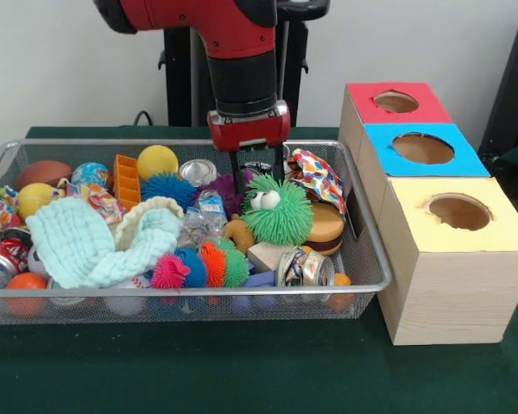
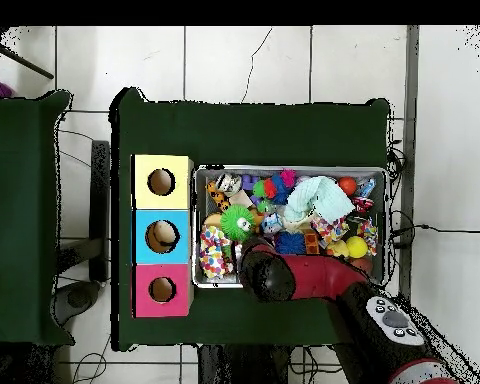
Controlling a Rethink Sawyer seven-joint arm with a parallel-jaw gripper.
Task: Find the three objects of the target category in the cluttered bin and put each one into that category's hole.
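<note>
A wire bin (image 1: 373,244) holds mixed clutter. At its right centre lies a green fuzzy toy with googly eyes (image 1: 278,210), also seen from above as the green fuzzy toy (image 2: 242,222). My gripper (image 1: 259,171) hangs low just behind the toy's top. Its two black fingers stand apart, open, with nothing held between them. Right of the bin is a row of wooden boxes with a red hole (image 1: 395,102), a blue hole (image 1: 423,148) and a yellow hole (image 1: 459,211). From overhead my arm (image 2: 284,275) hides the gripper.
Around the toy lie a burger toy (image 1: 325,228), a patterned bag (image 1: 318,177), a front can (image 1: 304,267), a spiky multicolour caterpillar (image 1: 203,266), a mint cloth (image 1: 95,246), a blue spiky ball (image 1: 168,187) and a yellow ball (image 1: 156,160). Something tan shows in the blue box's hole (image 2: 162,236).
</note>
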